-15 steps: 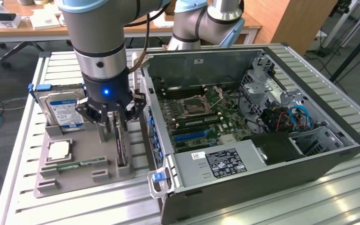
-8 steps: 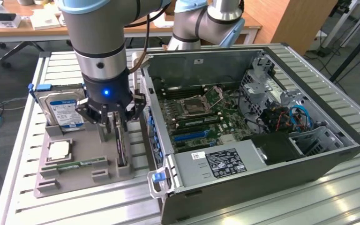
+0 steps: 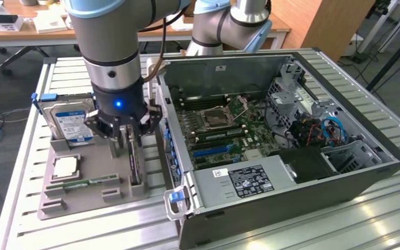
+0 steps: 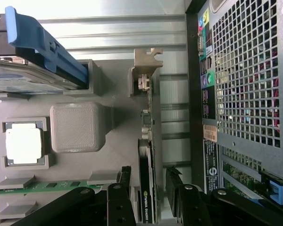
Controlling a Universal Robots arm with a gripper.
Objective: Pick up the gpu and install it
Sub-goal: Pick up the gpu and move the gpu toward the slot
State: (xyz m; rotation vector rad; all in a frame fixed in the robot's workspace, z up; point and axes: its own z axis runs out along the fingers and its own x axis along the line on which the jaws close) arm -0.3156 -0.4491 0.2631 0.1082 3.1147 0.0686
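While the gpu [image 3: 135,167] stands edgewise in the tray [image 3: 89,195], the gripper [image 3: 125,140] straddles it, jaws wide, nothing gripped. Pickup and install are both left; the case [image 3: 270,219] sits at the tray's three o'clock, exterior view.

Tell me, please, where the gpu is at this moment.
The gpu stands on edge at the exterior view's right side of the grey tray, beside the computer case, with the open gripper straddling it.

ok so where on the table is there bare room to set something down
Bare table runs along the near side of the grey tray and, at the exterior view's lower right, beside the computer case. Crowded: the gap between tray and case, where the open gripper straddles the gpu.
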